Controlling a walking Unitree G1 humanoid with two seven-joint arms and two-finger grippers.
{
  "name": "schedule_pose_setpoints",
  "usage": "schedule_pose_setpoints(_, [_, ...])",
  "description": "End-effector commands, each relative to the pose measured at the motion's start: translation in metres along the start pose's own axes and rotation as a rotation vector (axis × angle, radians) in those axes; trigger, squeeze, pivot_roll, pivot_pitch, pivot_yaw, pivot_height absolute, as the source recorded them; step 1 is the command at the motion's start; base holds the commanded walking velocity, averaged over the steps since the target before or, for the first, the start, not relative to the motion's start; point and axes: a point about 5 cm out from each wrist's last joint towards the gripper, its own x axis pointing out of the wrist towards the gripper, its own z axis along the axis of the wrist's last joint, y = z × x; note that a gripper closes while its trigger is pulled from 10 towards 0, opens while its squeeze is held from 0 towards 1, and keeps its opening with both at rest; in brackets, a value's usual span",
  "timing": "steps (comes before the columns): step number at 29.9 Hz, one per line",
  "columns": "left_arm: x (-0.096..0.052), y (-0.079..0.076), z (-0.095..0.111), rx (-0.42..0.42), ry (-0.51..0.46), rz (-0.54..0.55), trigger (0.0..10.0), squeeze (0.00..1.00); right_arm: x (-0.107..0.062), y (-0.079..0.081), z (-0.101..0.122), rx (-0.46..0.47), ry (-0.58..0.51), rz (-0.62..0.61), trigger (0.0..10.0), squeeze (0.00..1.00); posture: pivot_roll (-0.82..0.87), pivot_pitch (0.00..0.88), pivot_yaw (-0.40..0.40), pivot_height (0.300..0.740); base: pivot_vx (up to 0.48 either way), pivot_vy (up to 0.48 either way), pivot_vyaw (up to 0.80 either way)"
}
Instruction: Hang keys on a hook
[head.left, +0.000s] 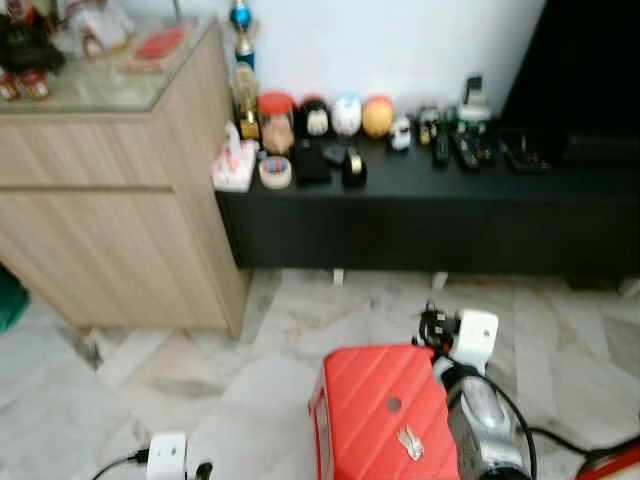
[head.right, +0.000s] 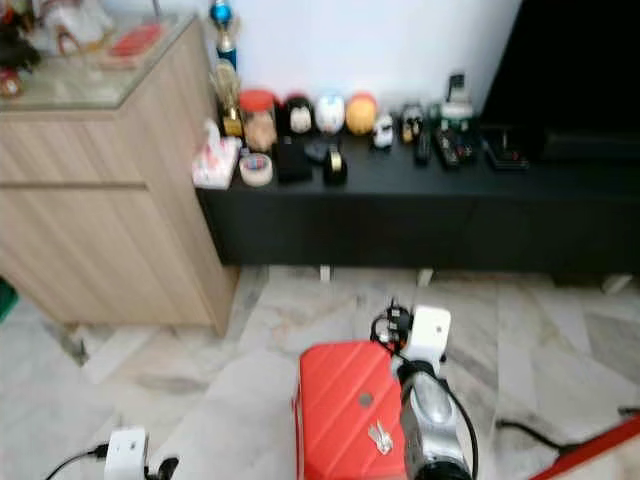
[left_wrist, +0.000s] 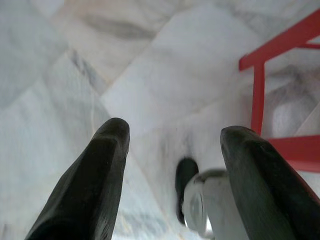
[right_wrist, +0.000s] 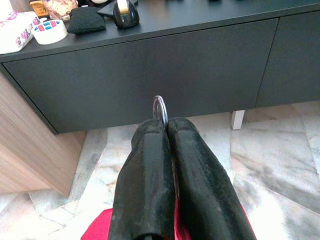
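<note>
My right gripper is shut on a silver hook, which pokes out between its fingertips; the keys themselves lie on the red case. In the left eye view that gripper is held low over the marble floor, in front of the long black cabinet. My left gripper is open and points down at the floor, nothing between its fingers. Its white wrist sits at the lower left. The hook is in my right gripper.
A red ridged case lies just left of my right arm. A wooden cabinet stands at the left. The black cabinet top holds a tissue box, a tape roll, jars and remotes. A red frame stands on the floor.
</note>
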Motion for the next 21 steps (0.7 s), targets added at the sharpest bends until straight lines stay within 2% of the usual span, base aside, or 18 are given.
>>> schedule_pose_setpoints(1, [-0.002, 0.000, -0.008, -0.012, 0.040, 0.014, 10.0, 0.00, -0.002, -0.001, -0.002, 0.006, -0.006, -0.005, 10.0, 0.00, 0.06, 0.000, -0.041, 0.740, 0.000, 0.000, 0.00])
schedule_pose_setpoints(10, [0.000, -0.007, -0.008, -0.026, 0.056, 0.005, 10.0, 0.00, 0.001, -0.003, 0.002, -0.032, -0.018, -0.029, 10.0, 0.00, 0.04, 0.000, -0.038, 0.740, 0.000, 0.000, 0.00])
schedule_pose_setpoints(17, [0.001, -0.012, -0.007, -0.035, 0.051, -0.003, 10.0, 0.00, -0.001, -0.003, -0.004, -0.037, 0.003, -0.034, 10.0, 0.00, 0.05, 0.000, -0.048, 0.740, 0.000, 0.000, 0.00])
schedule_pose_setpoints(21, [-0.001, -0.014, -0.012, -0.030, 0.066, -0.009, 10.0, 0.00, -0.001, -0.006, -0.003, -0.041, 0.003, -0.046, 10.0, 0.00, 0.04, 0.000, -0.043, 0.740, -0.267, 0.000, 0.00])
